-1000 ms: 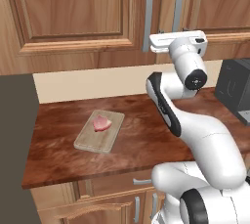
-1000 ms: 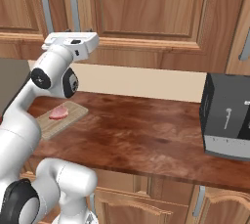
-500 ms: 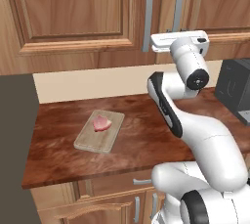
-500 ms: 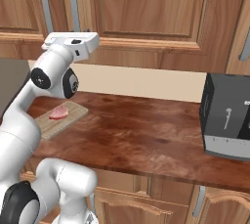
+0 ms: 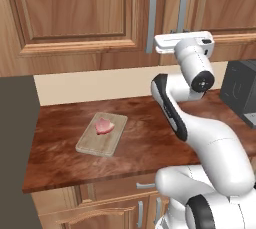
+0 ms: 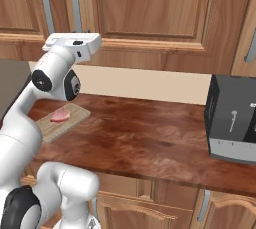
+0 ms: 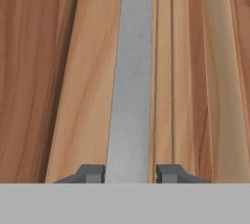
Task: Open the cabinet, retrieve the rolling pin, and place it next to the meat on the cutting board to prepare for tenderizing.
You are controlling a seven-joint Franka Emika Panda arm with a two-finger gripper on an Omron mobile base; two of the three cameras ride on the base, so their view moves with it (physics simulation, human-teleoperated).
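At the grey bar handle (image 7: 130, 71), the hand (image 7: 130, 173) has its two tips either side of the bar, closed and gripping it; my guess is it's set like that so it can pull the cabinet (image 5: 75, 18) door. The door's shut, so the rolling pin is presumably behind it, hidden. The meat (image 5: 104, 126) sits on the cutting board (image 5: 92, 145) well below the hand, down on the table (image 5: 150, 143).

cabinet (image 5: 75, 18) top cut off by frame, dark appliance (image 6: 235, 125) cropped at right edge
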